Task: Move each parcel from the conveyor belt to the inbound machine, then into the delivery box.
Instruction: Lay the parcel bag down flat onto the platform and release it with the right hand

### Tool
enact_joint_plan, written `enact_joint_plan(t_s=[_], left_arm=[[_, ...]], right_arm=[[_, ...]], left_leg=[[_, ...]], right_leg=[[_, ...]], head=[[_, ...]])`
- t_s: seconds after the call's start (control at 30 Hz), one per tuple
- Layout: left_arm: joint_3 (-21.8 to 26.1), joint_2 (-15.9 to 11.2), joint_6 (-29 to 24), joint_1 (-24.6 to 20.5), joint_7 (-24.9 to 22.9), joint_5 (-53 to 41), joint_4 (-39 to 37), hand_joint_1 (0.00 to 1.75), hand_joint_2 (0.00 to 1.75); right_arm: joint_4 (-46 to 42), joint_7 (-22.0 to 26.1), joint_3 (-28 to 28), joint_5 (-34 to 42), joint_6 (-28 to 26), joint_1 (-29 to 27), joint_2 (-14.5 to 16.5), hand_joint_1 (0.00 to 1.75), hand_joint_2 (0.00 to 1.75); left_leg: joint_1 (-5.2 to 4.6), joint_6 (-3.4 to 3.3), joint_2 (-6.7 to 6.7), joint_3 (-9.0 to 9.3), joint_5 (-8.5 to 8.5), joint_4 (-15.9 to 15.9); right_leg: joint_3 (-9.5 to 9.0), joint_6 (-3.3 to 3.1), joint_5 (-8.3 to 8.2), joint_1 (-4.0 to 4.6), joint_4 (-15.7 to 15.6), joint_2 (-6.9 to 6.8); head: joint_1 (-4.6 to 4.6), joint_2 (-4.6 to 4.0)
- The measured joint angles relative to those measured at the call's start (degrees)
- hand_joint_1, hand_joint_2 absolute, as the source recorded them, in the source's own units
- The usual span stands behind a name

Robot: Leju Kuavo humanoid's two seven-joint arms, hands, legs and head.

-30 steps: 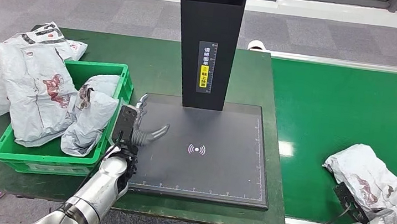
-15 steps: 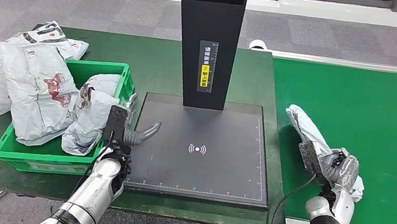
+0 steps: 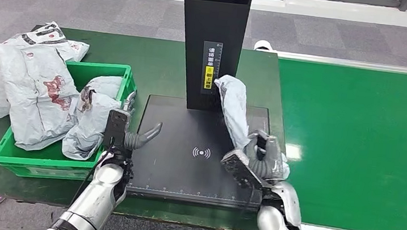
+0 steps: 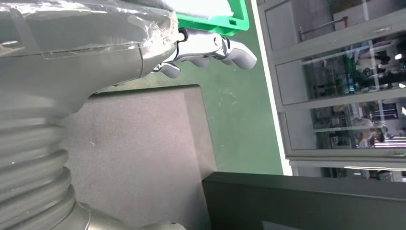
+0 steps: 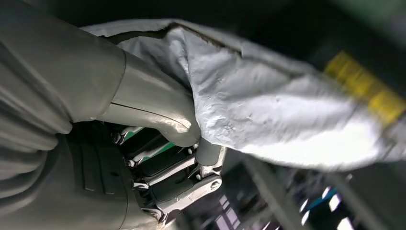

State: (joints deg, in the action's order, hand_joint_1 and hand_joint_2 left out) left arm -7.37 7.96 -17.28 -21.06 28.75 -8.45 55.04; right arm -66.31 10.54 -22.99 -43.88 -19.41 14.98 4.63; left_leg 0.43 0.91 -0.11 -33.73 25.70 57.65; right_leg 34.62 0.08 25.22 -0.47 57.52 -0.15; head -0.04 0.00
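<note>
A: What has the right hand (image 3: pixel 262 158) got?

B: A grey parcel (image 3: pixel 235 110). The fingers wrap its lower end, and the rest of the bag rises from the hand toward the black post (image 3: pixel 213 42). In the right wrist view the thumb (image 5: pixel 158 112) presses into the crumpled plastic (image 5: pixel 268 110).

A: Where is that against the machine?

B: The hand is over the near right part of the dark scan pad (image 3: pixel 184 170), just right of the glowing mark (image 3: pixel 202 152). The parcel's top end lies just right of the post's yellow label (image 3: pixel 209 75).

A: And the left hand (image 3: pixel 133 136)?

B: Holding nothing, its fingers apart and stretched over the pad's left edge. The green crate (image 3: pixel 42 163) is just to its left, with several grey parcels (image 3: pixel 40 95) heaped in it and spilling over the far side.

A: The belt (image 3: pixel 358 142)?

B: Just to the right of the right hand, green. The left wrist view has the fingertips (image 4: pixel 210 50) near the crate rim (image 4: pixel 215 21).
</note>
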Motion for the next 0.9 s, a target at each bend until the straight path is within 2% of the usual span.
enact_joint_plan(t_s=[0.07,0.2,0.23,0.33,0.37,0.5,0.6,0.7,0.83,0.9], left_arm=[[0.0,0.01,0.1,0.0,0.27,0.31,0.28,0.0,1.75],[0.0,0.19,-0.73,0.02,2.26,1.65,1.1,0.0,1.75],[0.0,0.22,-0.86,0.03,2.52,1.81,1.33,0.0,1.75],[0.0,0.31,-1.0,0.04,2.72,1.97,1.77,0.0,1.75],[0.0,0.34,-1.05,0.06,2.81,2.09,1.85,0.0,1.75],[0.0,0.5,-2.97,0.73,4.82,4.04,3.18,0.0,1.75],[0.01,0.65,-6.18,2.05,7.93,7.26,5.76,0.0,1.75],[0.01,0.73,-8.12,3.32,9.5,8.49,8.15,0.0,1.75],[-0.28,0.93,-8.22,4.0,9.67,8.22,9.02,0.0,1.75],[-0.46,1.07,-8.03,4.06,9.62,8.12,9.05,0.0,1.75]], right_arm=[[0.51,-2.26,-2.73,0.43,3.44,0.17,-0.11,1.03,1.75],[3.42,-5.99,-6.96,-0.45,7.75,0.26,-0.81,1.03,1.75],[4.04,-6.18,-7.75,-0.53,7.97,0.25,-0.96,0.87,1.75],[5.39,-6.46,-9.29,-0.55,8.08,0.38,-1.25,0.1,1.75],[5.75,-6.66,-9.65,-0.58,8.1,0.46,-1.34,0.0,1.75],[7.04,-9.15,-10.54,-1.92,8.76,0.95,-1.67,0.0,1.75],[8.16,-8.35,-10.65,-1.06,8.11,1.52,-1.96,0.0,1.75],[8.81,-4.74,-10.64,2.04,6.18,1.93,-2.15,0.0,1.75],[8.59,2.93,-10.04,7.73,1.76,1.93,-2.22,0.0,1.75],[8.14,5.11,-9.67,9.61,0.88,1.88,-2.22,0.0,1.75]], left_leg=[[0.0,0.0,-0.01,0.0,0.0,0.0],[0.0,-0.01,-0.01,-0.01,0.0,0.01],[-0.01,-0.01,-0.01,-0.01,0.0,0.01],[-0.04,-0.01,-0.01,-0.01,0.0,0.01],[-0.04,-0.01,-0.01,-0.01,0.01,0.01],[-0.04,-0.01,-0.01,-0.01,0.02,0.01],[-0.04,-0.01,-0.01,-0.01,0.02,0.01],[-0.04,-0.01,0.0,0.0,0.01,0.01],[-0.04,-0.01,-0.01,0.0,0.01,0.01],[-0.04,-0.01,-0.01,0.01,0.01,0.01]], right_leg=[[-0.01,0.0,0.0,-0.01,0.0,-0.02],[-0.02,0.01,-0.01,-0.05,-0.01,-0.02],[-0.02,0.01,-0.01,-0.06,-0.01,-0.02],[-0.01,0.01,-0.01,-0.06,-0.02,-0.02],[-0.01,0.01,-0.01,-0.06,-0.02,-0.02],[-0.01,0.01,-0.01,-0.03,-0.02,0.0],[-0.01,0.01,-0.01,-0.03,-0.02,0.0],[-0.01,0.01,-0.01,-0.03,-0.02,-0.01],[-0.01,0.01,-0.01,-0.03,-0.03,-0.01],[-0.01,0.01,-0.01,-0.03,-0.03,0.0]], head=[[0.0,0.0],[0.0,0.0],[0.0,0.0],[0.0,0.0],[0.0,0.0],[0.0,0.0],[0.0,0.0],[0.0,0.0],[0.0,0.0],[0.0,0.0]])
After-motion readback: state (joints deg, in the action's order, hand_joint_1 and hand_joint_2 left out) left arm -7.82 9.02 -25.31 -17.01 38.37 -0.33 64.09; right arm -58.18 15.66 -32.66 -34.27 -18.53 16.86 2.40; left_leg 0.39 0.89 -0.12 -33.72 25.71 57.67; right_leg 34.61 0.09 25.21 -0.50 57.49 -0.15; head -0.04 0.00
